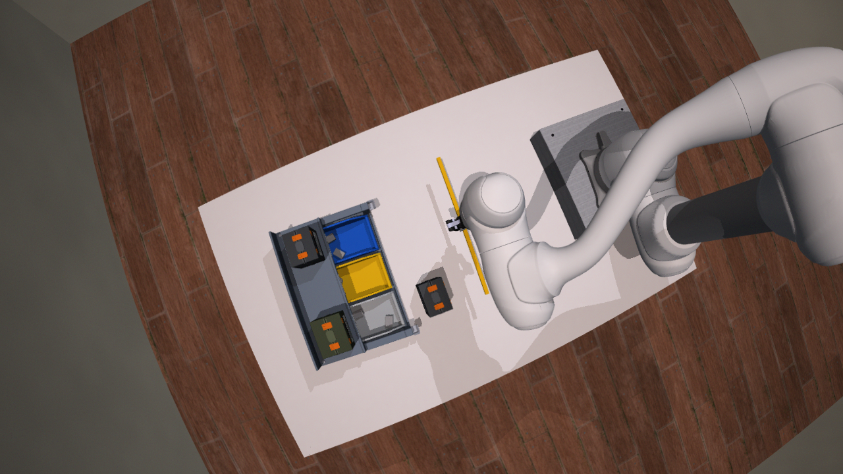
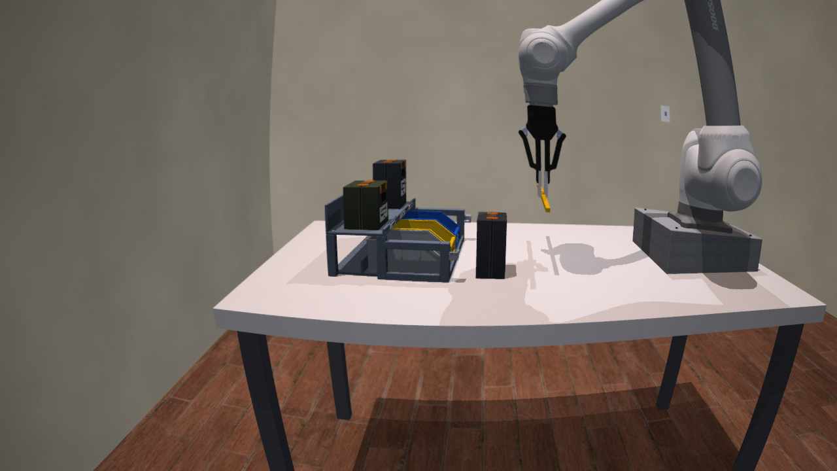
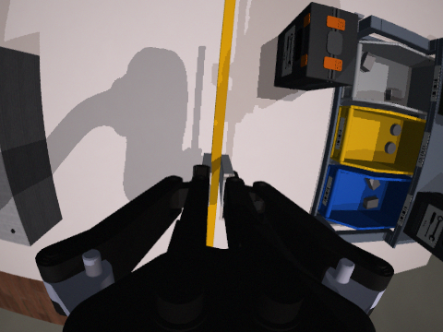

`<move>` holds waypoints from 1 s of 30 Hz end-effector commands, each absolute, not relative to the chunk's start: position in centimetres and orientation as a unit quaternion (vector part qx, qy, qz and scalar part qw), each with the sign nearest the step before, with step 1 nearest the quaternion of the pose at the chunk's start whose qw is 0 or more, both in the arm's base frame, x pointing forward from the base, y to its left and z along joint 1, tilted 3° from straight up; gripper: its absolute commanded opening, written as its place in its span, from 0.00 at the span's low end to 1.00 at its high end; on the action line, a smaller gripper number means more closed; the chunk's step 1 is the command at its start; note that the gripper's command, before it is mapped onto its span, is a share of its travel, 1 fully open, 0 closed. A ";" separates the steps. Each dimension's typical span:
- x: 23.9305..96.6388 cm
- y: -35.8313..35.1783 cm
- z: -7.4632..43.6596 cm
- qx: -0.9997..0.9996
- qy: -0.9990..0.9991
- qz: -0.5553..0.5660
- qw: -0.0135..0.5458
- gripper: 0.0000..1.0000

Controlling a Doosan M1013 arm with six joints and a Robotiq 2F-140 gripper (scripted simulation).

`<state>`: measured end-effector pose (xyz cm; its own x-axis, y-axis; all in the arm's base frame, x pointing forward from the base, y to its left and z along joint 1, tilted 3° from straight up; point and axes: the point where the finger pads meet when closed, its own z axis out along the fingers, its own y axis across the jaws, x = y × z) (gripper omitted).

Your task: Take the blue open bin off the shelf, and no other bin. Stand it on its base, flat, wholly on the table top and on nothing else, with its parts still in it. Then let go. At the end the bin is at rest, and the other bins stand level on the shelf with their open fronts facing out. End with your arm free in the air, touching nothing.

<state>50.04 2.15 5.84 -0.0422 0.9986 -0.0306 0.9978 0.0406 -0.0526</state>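
In the top view, the blue bin (image 1: 352, 237) (image 2: 434, 218) (image 3: 365, 197) sits in the shelf (image 1: 312, 291) (image 2: 415, 275) (image 3: 376, 236), at the end beyond the yellow bin (image 1: 365, 276) (image 2: 429, 227) (image 3: 376, 139), loose grey parts inside. In the exterior view, your gripper (image 1: 454, 224) (image 2: 543, 186) (image 3: 215, 166) hangs well apart from the shelf, nearly closed on a thin yellow bar (image 1: 447, 185) (image 2: 546, 201) (image 3: 222, 83). In the wrist view, the bin looks light, stiff and smooth; with the bar down, you'd best pinch its front wall, shelf-outward side, keeping it level lest parts slide.

Surfaces: mostly matt, some see-through plastic

Table (image 1: 377, 170) (image 2: 362, 304) (image 3: 161, 28): smooth, matt. Floor (image 1: 236, 118) (image 2: 468, 375) (image 3: 28, 300): wood-look planks, rough. Far-right base block (image 1: 544, 158) (image 2: 711, 258) (image 3: 28, 138): brushed metal look. Blue bin (image 1: 356, 236) (image 2: 429, 215) (image 3: 348, 198), yellow bin (image 1: 368, 274) (image 2: 418, 224) (image 3: 365, 134): smooth plastic look. Grey bin (image 1: 374, 315) (image 2: 412, 237) (image 3: 380, 83): see-through plastic.
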 end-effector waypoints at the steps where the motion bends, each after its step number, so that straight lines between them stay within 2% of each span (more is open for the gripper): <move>1: 50.0 2.2 5.8 -0.692 -0.721 0.030 0.007 0.00; 30: 49.9 2.1 3.1 -0.692 -0.721 0.030 0.007 0.00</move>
